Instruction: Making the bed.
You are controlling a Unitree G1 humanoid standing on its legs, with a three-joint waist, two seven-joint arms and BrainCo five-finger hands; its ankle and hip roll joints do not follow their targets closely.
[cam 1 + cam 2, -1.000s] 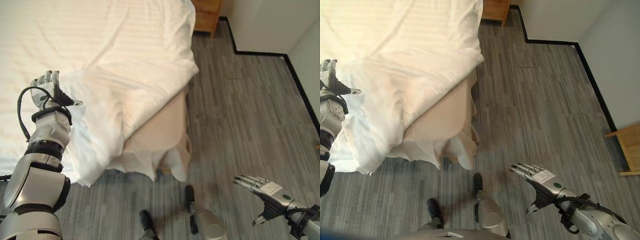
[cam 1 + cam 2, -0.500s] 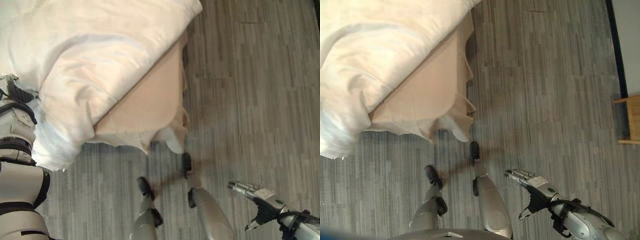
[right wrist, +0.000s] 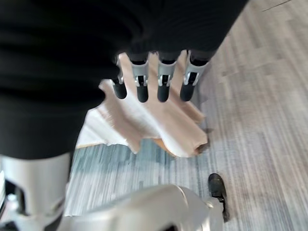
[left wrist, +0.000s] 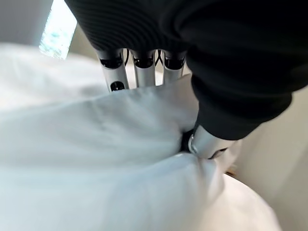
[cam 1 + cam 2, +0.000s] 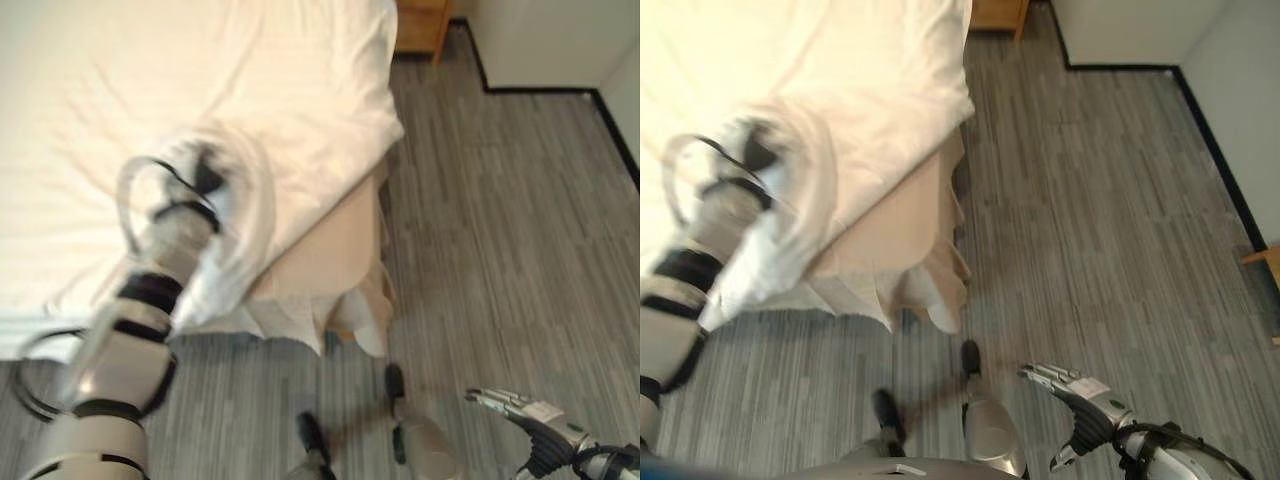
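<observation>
1. Left hand (image 4: 144,72): raised over the near corner of the bed, fingers (image 4: 111,72) and thumb (image 4: 204,144) closed on a fold of the white duvet (image 5: 300,120); cloth bunched between thumb and fingers in the left wrist view.
2. Right hand (image 5: 1080,395): held low over the floor at the robot's right, well apart from the bed; fingers straight and spread, thumb apart, holding nothing.
3. White duvet: spread across the bed top, lifted and gathered at the near corner where the left hand grips it; right edge hanging slightly past the side of the mattress.
4. Bed (image 5: 330,250): occupies the upper left of the head views; beige mattress side exposed at the near corner below the duvet.
5. Bed skirt (image 5: 350,310): pale cloth hanging loose and rumpled at the foot corner, reaching toward the floor; visible past the right hand's fingers in the right wrist view.
6. Floor (image 5: 500,220): grey wood-pattern planks, running from the bed side to the far wall.
7. Wall (image 5: 540,40): light-coloured, with a black skirting strip (image 5: 540,90) along its base at the far right.
8. Wooden nightstand (image 5: 422,25): against the far end, just beside the bed's right edge.
9. Wooden furniture edge (image 5: 1265,258): at the right border of the right eye view; type cannot be determined.
</observation>
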